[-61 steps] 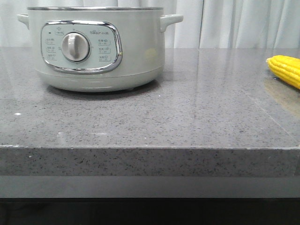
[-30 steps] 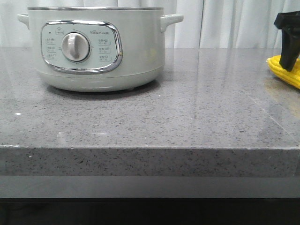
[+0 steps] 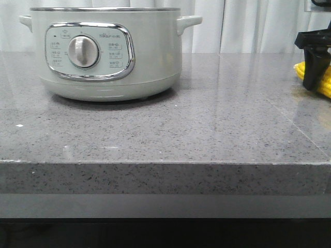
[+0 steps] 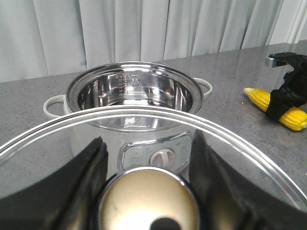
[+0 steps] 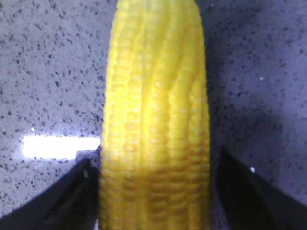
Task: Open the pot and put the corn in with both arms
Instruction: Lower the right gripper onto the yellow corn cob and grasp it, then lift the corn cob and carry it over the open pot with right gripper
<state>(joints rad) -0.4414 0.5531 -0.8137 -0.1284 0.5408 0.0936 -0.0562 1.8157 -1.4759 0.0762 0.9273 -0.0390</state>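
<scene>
Right wrist view shows the right end effector [image 5: 153, 191] spread astride the corn [image 5: 156, 120] near the counter's [image 3: 155, 134] right edge; closing off-centre could roll it. The left end effector [image 4: 146, 177] clamps the glass lid [image 4: 249, 163] above the open pot [image 4: 132, 96].

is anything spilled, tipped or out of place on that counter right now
Nothing stands out. The pot sits upright and open, its steel inside bare. The left end effector holds the glass lid by its knob. The corn lies flat on the counter, between the right end effector's open fingers.
</scene>
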